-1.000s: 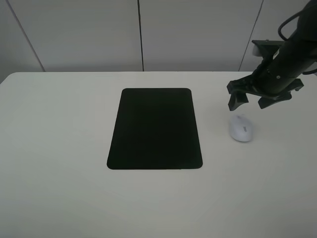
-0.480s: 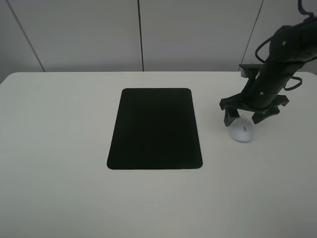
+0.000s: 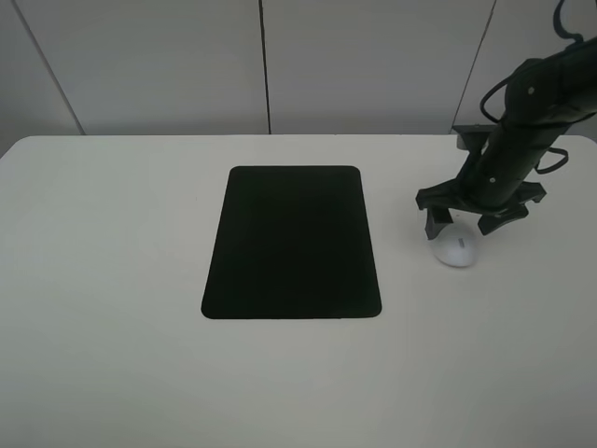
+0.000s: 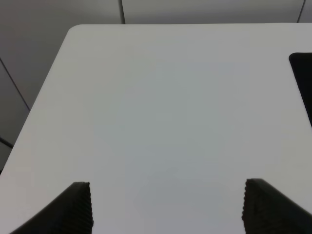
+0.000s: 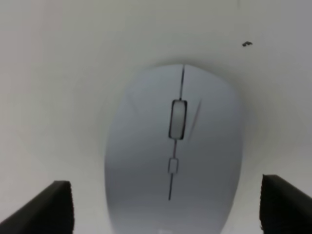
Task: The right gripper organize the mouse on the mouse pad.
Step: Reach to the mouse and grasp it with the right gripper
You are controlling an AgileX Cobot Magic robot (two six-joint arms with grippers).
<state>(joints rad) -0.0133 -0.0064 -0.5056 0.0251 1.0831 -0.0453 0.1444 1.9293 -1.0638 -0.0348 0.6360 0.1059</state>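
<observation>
The small white oval wireless mouse (image 3: 457, 249) lies on the bare white counter (image 3: 112, 280), off to the right of the flat matte black rectangular mouse pad (image 3: 292, 243) and apart from it, with a strip of counter between them. In the right wrist view the mouse (image 5: 174, 151) shows a grey scroll wheel on its centre seam and a small square button behind it. A faint mark at its near edge is too blurred to read. A tiny dark speck (image 5: 246, 44) sits on the counter just beyond the mouse.

The counter is smooth, matte and rounded at its far corners. Behind it stands a pale grey panelled wall (image 3: 373, 65) with thin dark vertical seams.

The black right pincer (image 3: 464, 225) hangs low over the mouse from an arm that bends down from the upper right, cables looping along it. Its two short fingers are spread wide, one on each side of the mouse. In the right wrist view, bare counter shows between each fingertip (image 5: 56, 204) and the mouse's flanks, so nothing is gripped.

The left pincer (image 4: 168, 207) is also spread apart, holding nothing, over bare counter. One edge of the mouse pad (image 4: 303, 73) shows at the side of its view.
</observation>
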